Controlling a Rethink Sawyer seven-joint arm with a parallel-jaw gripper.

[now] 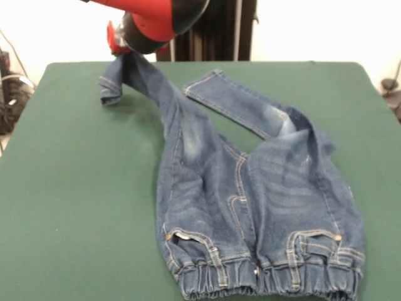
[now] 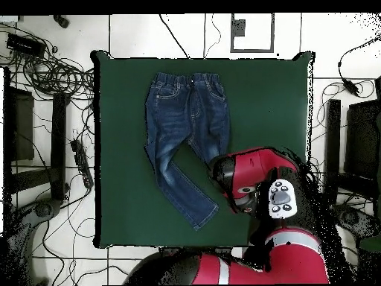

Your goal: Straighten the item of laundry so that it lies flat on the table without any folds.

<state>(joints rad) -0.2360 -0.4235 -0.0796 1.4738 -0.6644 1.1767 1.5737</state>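
Observation:
The item of laundry, a small pair of blue jeans, lies on the green table with its gathered waistband close to the near edge. One leg rests flat, pointing to the far side. The other leg rises off the table to my gripper at the far left, and its cuff hangs folded below. My gripper is shut on that leg, mostly hidden by the red arm. In the overhead view the jeans lie on the table, and the arm covers one leg's end.
The jeans' waistband reaches the bottom of the front view. Tangled cables and black equipment lie on the tiled floor round the table. A dark stand rises behind the table's far edge.

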